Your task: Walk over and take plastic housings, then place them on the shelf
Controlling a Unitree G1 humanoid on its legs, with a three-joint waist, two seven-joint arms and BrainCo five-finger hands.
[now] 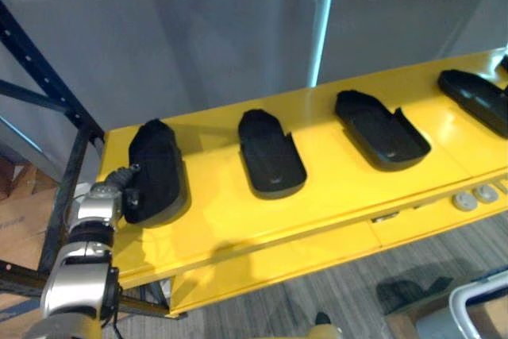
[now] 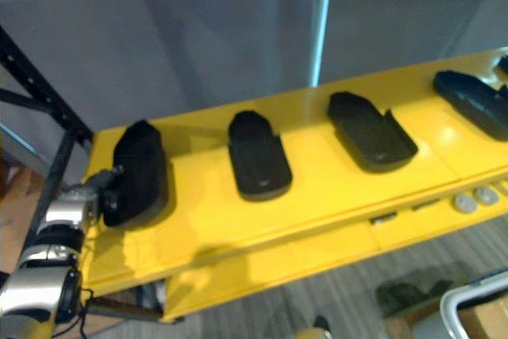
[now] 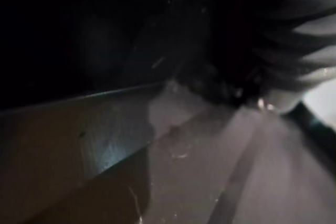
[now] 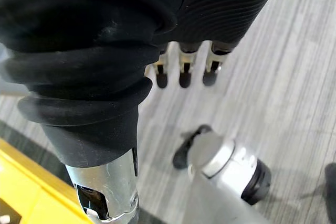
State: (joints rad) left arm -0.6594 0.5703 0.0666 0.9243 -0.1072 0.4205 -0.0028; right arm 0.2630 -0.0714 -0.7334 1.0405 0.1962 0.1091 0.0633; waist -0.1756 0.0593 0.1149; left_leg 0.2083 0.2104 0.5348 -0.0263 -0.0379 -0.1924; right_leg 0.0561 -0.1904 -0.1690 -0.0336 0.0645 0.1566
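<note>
1. Starting nearest, down low: spotting the right hand [image 4: 181, 73] dangling over the grey floor [image 4: 278, 77], relaxed and straight, carrying nothing
2. Moving up to the near-left corner of the yellow shelf [image 1: 214, 216]: finding the left hand [image 1: 128, 186] tucked against the near end of the leftmost housing [image 1: 159, 156], lying dome-up and flat on the shelf; cannot tell how far open or whether gripping, with the black plastic hiding the hold and the wrist view too dark to settle it
3. Reading the step: looks like the placing, right at set-down, with the part already resting on the yellow surface
4. Calling the next move: letting go cleanly, then backing straight off without dragging the part toward the front edge close by
5. Counting along the shelf, off to the right: at least five black housings in all, namely the leftmost, a second [image 1: 270, 156] and a third [image 1: 379, 129] both hollow side up, a fourth [image 1: 476, 97] cut by the edge of view, and a sliver of a fifth beyond; all well apart, none touching
6. Noting at least two pale round buttons [image 1: 466, 201] on the shelf's front lip
7. Finishing farthest back: one dark rack frame [image 1: 40, 69] at the left, one pale pole [image 1: 324, 21], and a grey wall [image 1: 198, 29] behind
</note>
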